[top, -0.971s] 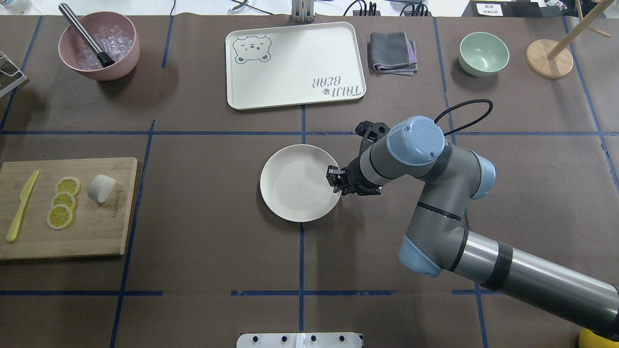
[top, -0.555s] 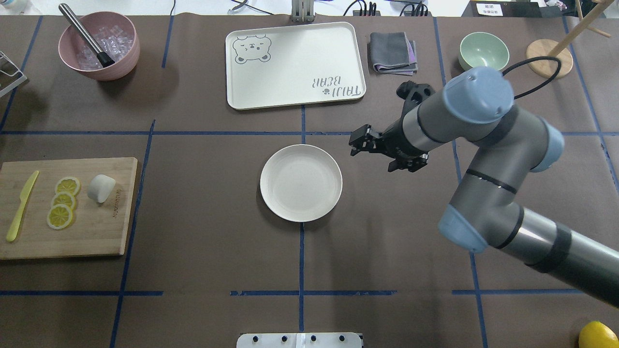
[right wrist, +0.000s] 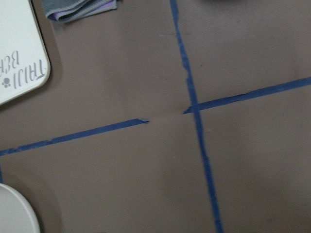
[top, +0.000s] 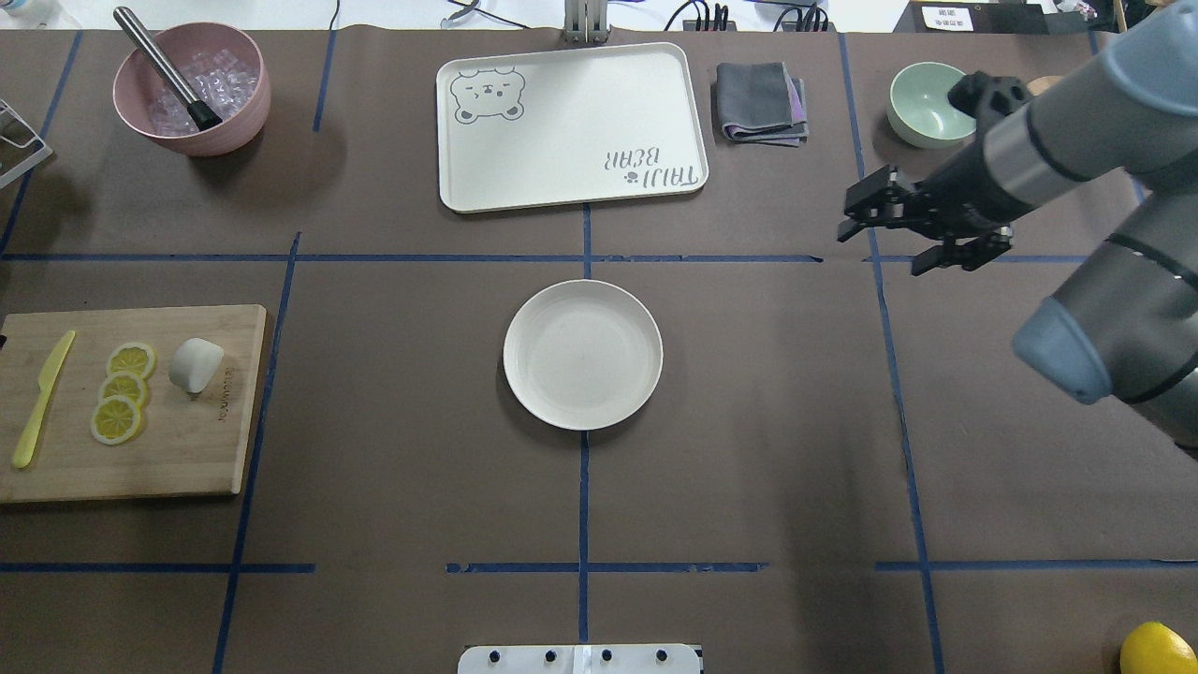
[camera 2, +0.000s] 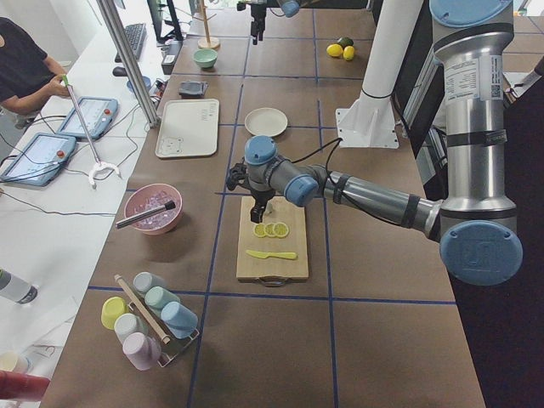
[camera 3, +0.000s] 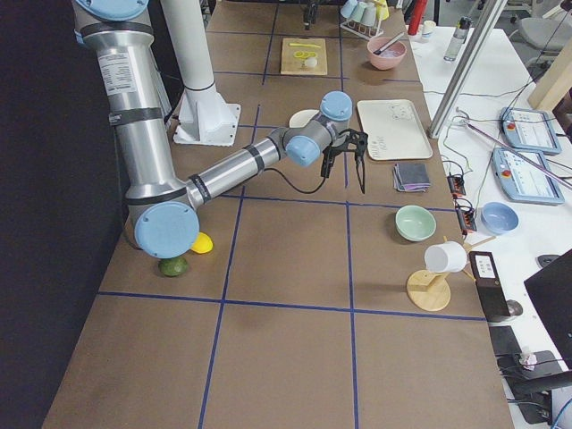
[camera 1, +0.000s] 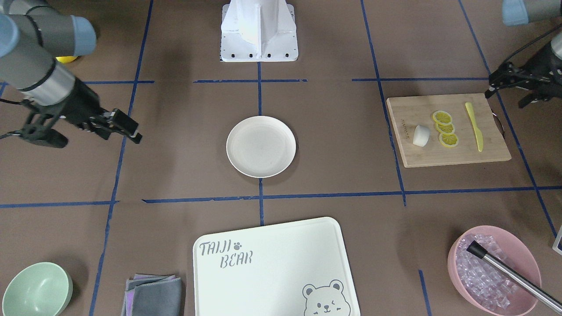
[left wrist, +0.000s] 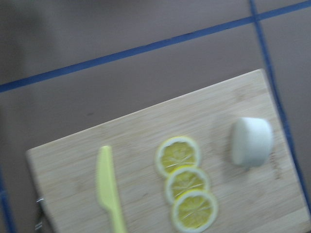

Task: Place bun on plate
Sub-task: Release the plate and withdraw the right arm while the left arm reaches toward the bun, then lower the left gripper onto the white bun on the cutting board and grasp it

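Note:
The white bun (top: 196, 363) lies on its side on the wooden cutting board (top: 187, 449) at the left, beside the lemon slices; the left wrist view shows the bun (left wrist: 251, 141) from above. The cream plate (top: 582, 354) sits bare at the table's middle. My left gripper (camera 1: 490, 85) hovers open above the board's outer end, apart from the bun (camera 1: 420, 135). My right gripper (top: 850, 221) hangs open and holds nothing, well to the back right of the plate (camera 1: 261, 146), near the green bowl.
Lemon slices (top: 122, 388) and a yellow knife (top: 42, 398) share the board. Along the back stand a pink bowl (top: 253, 103) of ice with a metal tool, the bear tray (top: 562, 159), a folded cloth (top: 760, 101) and a green bowl (top: 927, 98). A lemon (top: 1159, 648) lies front right.
My right gripper has pulled away from the plate's right rim and swung up toward the back right. The plate and the bun have not moved.

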Action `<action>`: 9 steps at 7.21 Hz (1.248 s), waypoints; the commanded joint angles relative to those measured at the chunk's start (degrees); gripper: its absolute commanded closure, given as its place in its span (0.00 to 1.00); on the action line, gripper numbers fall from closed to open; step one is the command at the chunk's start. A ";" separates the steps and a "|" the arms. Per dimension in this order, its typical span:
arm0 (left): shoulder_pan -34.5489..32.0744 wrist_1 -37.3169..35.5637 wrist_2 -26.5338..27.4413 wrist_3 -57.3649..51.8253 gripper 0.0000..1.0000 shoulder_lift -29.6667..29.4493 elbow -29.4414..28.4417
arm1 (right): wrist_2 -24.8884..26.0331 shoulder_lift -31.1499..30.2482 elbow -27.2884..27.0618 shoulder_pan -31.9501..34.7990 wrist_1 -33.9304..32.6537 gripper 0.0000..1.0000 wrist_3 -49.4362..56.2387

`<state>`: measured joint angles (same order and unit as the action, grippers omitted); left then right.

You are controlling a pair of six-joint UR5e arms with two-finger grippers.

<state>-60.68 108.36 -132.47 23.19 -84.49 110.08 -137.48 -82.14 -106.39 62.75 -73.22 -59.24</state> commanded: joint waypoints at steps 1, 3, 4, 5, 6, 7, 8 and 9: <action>7.31 0.79 6.76 1.86 0.00 -4.96 -3.27 | -3.06 -10.89 0.30 8.42 -0.25 0.00 21.36; 9.60 0.97 6.96 4.12 0.00 -8.40 -6.71 | -0.61 -15.57 0.57 11.16 -3.13 0.00 33.96; 11.88 0.97 10.27 5.01 0.00 -8.41 -6.81 | 2.80 -16.29 0.57 11.78 -6.38 0.00 40.36; 13.03 1.06 12.13 5.55 0.00 -8.41 -7.51 | 3.71 -15.95 0.48 14.31 -11.63 0.00 47.56; 13.39 1.93 12.23 5.81 0.01 -8.32 -7.77 | 3.71 -15.68 0.48 14.68 -13.60 0.00 49.37; 13.74 3.68 12.23 5.99 0.01 -8.32 -9.26 | 3.71 -15.68 0.40 14.69 -13.61 0.00 49.39; 14.35 5.00 12.15 7.99 0.01 -8.41 -9.62 | 3.71 -15.59 0.39 14.69 -13.61 0.00 49.39; 16.19 5.89 12.23 9.49 0.02 -8.41 -10.06 | 3.71 -15.59 0.39 14.69 -13.61 0.00 49.39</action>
<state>-46.14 112.93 -120.31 30.89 -92.87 100.66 -133.80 -97.78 -105.98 77.38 -86.67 -10.05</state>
